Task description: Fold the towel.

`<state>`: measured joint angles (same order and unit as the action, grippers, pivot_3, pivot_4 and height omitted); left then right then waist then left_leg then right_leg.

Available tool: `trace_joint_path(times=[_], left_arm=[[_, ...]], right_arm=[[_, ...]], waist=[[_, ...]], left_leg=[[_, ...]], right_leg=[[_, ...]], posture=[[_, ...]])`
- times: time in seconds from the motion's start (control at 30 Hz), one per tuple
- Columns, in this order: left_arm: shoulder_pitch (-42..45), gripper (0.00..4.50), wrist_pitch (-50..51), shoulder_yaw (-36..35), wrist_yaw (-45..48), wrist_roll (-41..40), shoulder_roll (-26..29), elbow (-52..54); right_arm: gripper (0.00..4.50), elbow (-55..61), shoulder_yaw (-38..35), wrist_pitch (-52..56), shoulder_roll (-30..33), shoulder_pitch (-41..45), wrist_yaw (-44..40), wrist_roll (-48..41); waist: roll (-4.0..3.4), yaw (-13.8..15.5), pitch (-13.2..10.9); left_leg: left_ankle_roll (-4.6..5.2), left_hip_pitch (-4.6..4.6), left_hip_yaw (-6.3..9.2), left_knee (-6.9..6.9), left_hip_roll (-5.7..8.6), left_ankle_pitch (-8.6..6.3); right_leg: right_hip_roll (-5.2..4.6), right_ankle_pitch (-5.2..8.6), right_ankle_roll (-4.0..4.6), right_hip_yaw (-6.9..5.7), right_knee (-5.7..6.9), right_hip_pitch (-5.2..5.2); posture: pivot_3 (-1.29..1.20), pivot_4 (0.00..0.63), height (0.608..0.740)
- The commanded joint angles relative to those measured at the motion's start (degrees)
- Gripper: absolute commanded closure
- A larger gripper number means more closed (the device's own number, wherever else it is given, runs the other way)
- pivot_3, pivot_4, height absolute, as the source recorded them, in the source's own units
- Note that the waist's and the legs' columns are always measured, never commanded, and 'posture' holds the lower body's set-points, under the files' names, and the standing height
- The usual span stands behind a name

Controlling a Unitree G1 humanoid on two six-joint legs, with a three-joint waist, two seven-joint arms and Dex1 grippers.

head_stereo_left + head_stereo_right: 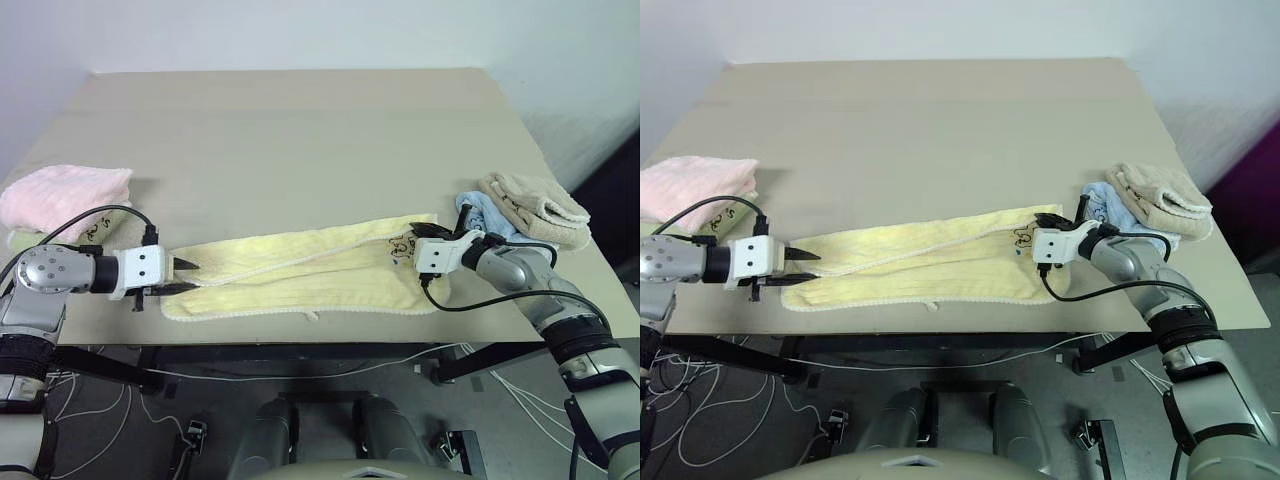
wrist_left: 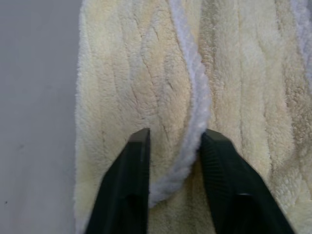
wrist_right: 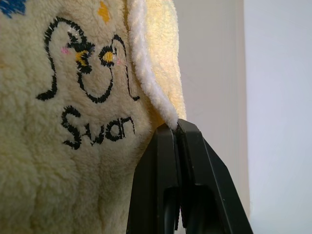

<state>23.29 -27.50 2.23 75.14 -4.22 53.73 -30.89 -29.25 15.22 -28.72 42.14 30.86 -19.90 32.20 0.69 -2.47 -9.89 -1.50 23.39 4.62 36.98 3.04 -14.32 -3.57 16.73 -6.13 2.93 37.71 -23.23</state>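
towel (image 1: 300,275): soft, fuzzy yellow cloth with a white looped edge (black stitched writing on it)
table (image 1: 300,130): smooth, dull tan top
left gripper (image 2: 170,161): smooth black plastic fingers
beige towel (image 1: 535,205): nubby cloth

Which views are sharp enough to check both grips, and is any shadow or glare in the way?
Right wrist view: sharp; right gripper shut on the towel hem. Left wrist view: slightly soft; left gripper straddles the hem, no glare. Left eye view: even light, soft shadow beside the pink towel.
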Motion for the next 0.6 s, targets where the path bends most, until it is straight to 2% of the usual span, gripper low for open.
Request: trace_joint_path(times=[0.03,0.23,0.37,0.6], left_arm=[[0.6,4.42,-1.9,-0.1,0.2,-0.1,0.3,-1.0],[0.0,4.47,-2.1,0.1,-0.2,0.1,0.7,-1.6],[0.4,4.47,0.9,-1.6,-0.7,-2.5,-0.1,-1.3],[4.0,4.47,13.5,-9.8,-4.7,-12.4,-1.5,3.0]], right_arm=[[4.50,0.9,0.1,-0.2,-0.2,-0.9,-0.3,-0.7],[4.50,0.5,0.1,-0.3,0.0,-0.6,-0.2,-0.5],[4.50,0.0,0.1,-0.5,0.2,-0.1,0.0,-0.4],[4.50,1.0,-1.8,-0.7,2.2,0.9,-3.4,-3.8]], waist=[[0.00,0.0,0.0],[0.01,0.0,0.0],[0.01,0.0,0.0],[0.02,0.1,0.0]], left_leg=[[0.00,0.00,0.00,0.01,0.00,0.00],[0.00,0.00,0.00,0.01,0.00,0.00],[0.00,0.00,0.00,0.02,0.00,0.00],[0.00,0.02,0.02,0.08,0.01,0.00]], right_leg=[[0.00,0.00,0.00,0.00,0.00,0.00],[0.00,0.00,0.00,0.00,0.01,0.00],[0.00,0.00,0.00,0.00,0.02,0.00],[-0.01,0.01,-0.01,-0.02,0.06,0.00]], posture=[[0.00,0.150,0.740],[0.00,0.150,0.740],[0.00,0.150,0.740],[0.00,0.150,0.740]])
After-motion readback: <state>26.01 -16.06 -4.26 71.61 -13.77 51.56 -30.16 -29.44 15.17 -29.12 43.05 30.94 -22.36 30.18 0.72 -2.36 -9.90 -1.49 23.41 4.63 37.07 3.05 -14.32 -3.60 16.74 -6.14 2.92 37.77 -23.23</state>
